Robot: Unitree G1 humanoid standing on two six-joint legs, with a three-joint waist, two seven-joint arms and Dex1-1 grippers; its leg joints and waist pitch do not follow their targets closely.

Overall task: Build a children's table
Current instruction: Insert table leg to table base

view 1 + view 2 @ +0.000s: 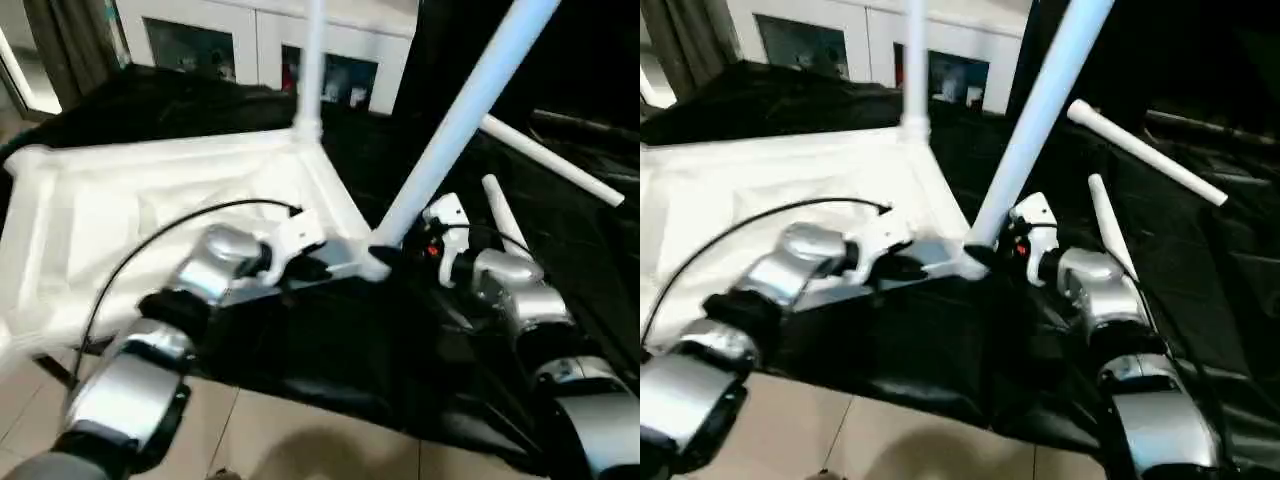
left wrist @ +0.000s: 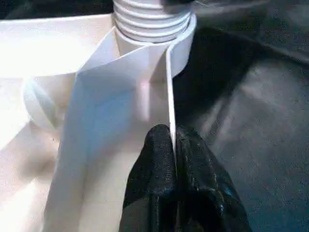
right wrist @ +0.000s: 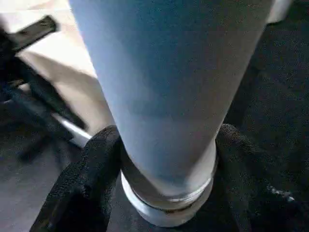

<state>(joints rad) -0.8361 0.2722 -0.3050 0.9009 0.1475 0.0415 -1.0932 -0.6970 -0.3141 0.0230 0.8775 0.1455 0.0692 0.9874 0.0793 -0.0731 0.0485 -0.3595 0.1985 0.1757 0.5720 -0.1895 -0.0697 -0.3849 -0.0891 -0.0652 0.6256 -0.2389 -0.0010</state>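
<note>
Black cloth (image 1: 330,350) holds the upside-down tabletop (image 1: 100,210), where the left gripper (image 2: 173,145) pinches the rim and the right gripper (image 3: 164,159) grasps a tilted leg (image 1: 450,125) at the near corner socket, so it may jam crooked.

The white tabletop (image 1: 150,215) lies upside down on black cloth (image 1: 330,350). One leg (image 1: 312,70) stands at twelve o'clock. Both silver arms meet a tilted leg (image 1: 455,120) at its near corner.

One white tabletop (image 1: 150,200) lies on a black cloth (image 1: 330,350). Four white legs: two standing in corner sockets (image 1: 312,70) (image 1: 470,100), two lying loose (image 1: 550,160) (image 1: 503,215). Two grippers (image 2: 174,145) (image 3: 164,159).
</note>
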